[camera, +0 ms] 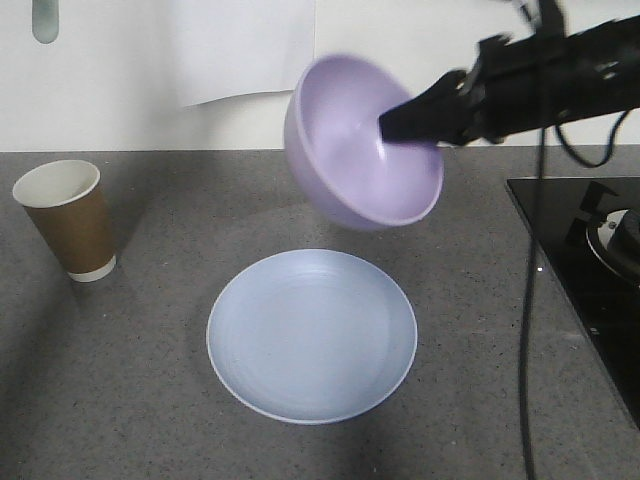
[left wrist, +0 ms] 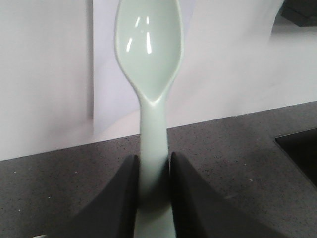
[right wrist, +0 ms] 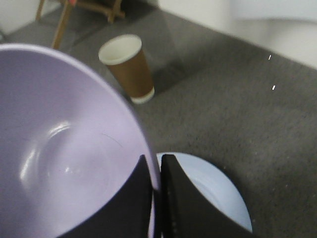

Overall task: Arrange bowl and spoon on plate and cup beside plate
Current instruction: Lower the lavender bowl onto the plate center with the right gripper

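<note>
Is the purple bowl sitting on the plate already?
No, the purple bowl hangs tilted in the air above the plate, held at its rim by the right gripper.

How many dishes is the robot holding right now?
2: the bowl held over the plate by the right end effector, the spoon in the left end effector.
</note>
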